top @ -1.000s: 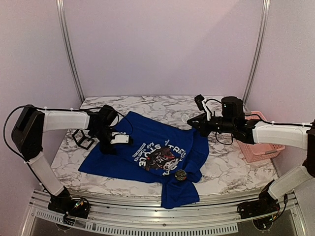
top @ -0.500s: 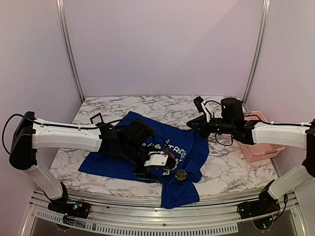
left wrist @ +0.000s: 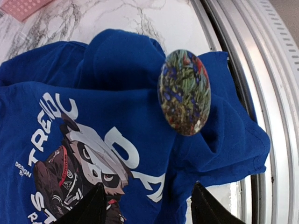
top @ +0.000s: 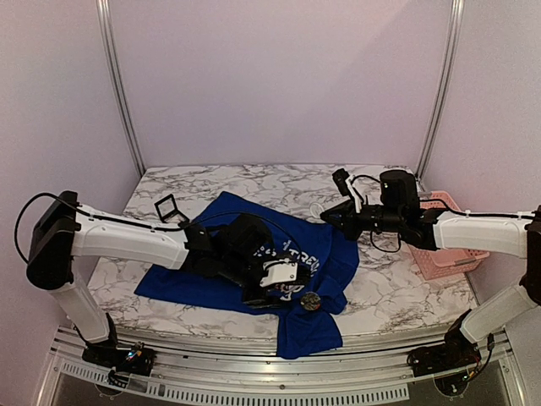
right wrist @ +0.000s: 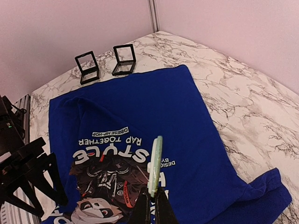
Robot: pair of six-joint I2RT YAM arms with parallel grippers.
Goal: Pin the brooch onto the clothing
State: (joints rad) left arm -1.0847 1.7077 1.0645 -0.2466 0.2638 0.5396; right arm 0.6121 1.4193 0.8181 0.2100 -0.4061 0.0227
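Observation:
The clothing, a royal-blue T-shirt [top: 296, 233] with a panda print, lies spread on the marble table. The brooch [top: 310, 301], a small round ornament with dark greenish floral colours, rests on the shirt's folded near corner. In the left wrist view the brooch [left wrist: 184, 92] lies just ahead of the fingers. My left gripper [top: 281, 290] hovers open over the print beside it, and its black fingertips [left wrist: 96, 205] have nothing between them. My right gripper [right wrist: 153, 193] is shut on a thin pale disc [right wrist: 155, 161], seen edge-on, above the shirt [right wrist: 154, 102].
Two small black square boxes [right wrist: 87, 67] [right wrist: 124, 59] stand open at the shirt's far side; one box [top: 167, 208] shows from above. A pink basket [top: 448, 245] sits at the table's right edge. The metal rail [left wrist: 261, 70] runs along the near edge by the brooch.
My left arm swung right from the shirt's left part, across the print, to just beside the brooch. The right gripper stayed almost still, holding the disc.

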